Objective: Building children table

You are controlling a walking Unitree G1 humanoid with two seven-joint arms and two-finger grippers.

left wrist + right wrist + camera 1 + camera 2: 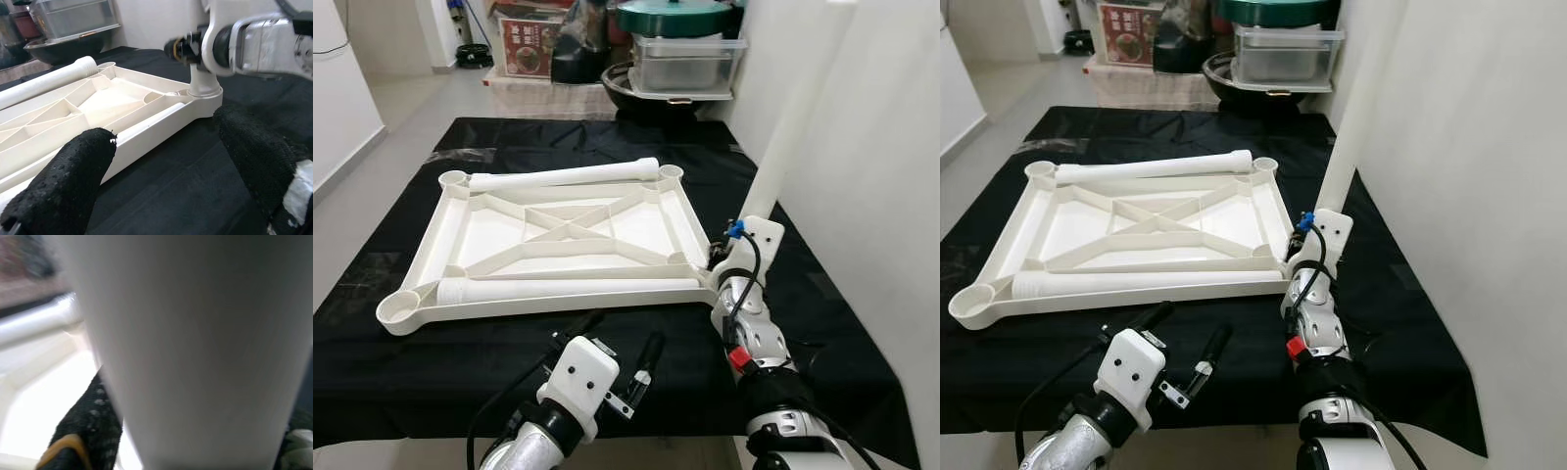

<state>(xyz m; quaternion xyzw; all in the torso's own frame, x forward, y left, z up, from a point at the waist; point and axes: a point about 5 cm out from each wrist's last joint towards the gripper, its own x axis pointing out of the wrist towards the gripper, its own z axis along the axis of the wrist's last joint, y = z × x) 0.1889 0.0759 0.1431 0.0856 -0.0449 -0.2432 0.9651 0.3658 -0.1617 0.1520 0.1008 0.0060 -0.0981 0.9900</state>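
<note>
Black cloth covers the work surface; clutter at 12 o'clock — clear plastic storage boxes under a green lid, a dark bowl beneath them. White wall close on the right.

White plastic tabletop with ribbed X-braced underside lies upside down at centre, so the round corner sockets face up for the legs. Two loose white tubular plastic legs rest on it: one along the far edge at 12, one along the near edge at 6 — parked inside the frame, probably so they cannot roll off.

Third white leg stands near upright but leaning away to 1 o'clock, its foot in the near-right corner socket at 3 o'clock. Right gripper is clamped round the leg low down, just above the socket; the right wrist view has the white tube pressed between its black fingers. Low grip likely gives control for seating the end. How deep it is seated — cannot tell.

Left gripper hovers at 6 o'clock over the cloth, near the tabletop's front edge, fingers spread wide, holding nothing. It points toward the near-right corner, apparently ready to brace the frame.

Judgement: first leg being fitted; three sockets open.
</note>
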